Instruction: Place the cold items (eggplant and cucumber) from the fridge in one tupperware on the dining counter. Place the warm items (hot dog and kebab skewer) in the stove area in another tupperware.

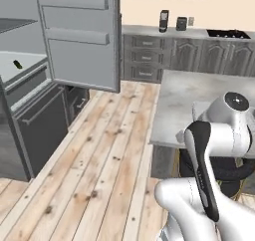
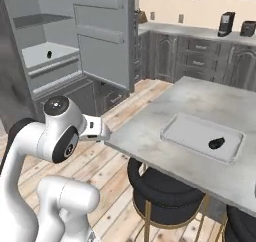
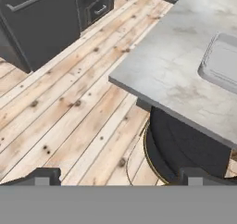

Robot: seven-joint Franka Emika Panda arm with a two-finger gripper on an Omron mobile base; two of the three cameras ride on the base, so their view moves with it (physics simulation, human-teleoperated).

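**Eggplant boxed, cucumber left in the fridge**

Left base view: the fridge door (image 1: 82,36) is seen swung wide, and a small dark item, taken to be the cucumber (image 1: 17,64), lies on a pale fridge shelf (image 1: 20,68). The door has presumably been left open so that the shelf can be reached. The dining counter (image 1: 199,100) is partly hidden by the arm.

Right base view: a shallow tupperware (image 2: 202,136) sits flat on the dining counter, well apart from the fridge. One small dark lump, judged to be the eggplant (image 2: 216,144), rests inside it near its right end. The dark item is seen again on the fridge shelf. The cold pair is thus judged half done; the stove area is not covered from here.

Hand view: the gripper (image 3: 118,177) is seen with its two fingertips (image 3: 44,176) standing far apart and nothing between them, above the wooden floor (image 3: 69,102) beside the counter's corner. A round dark stool (image 3: 185,149) is tucked under the edge, and one corner of the tupperware is caught at the right.
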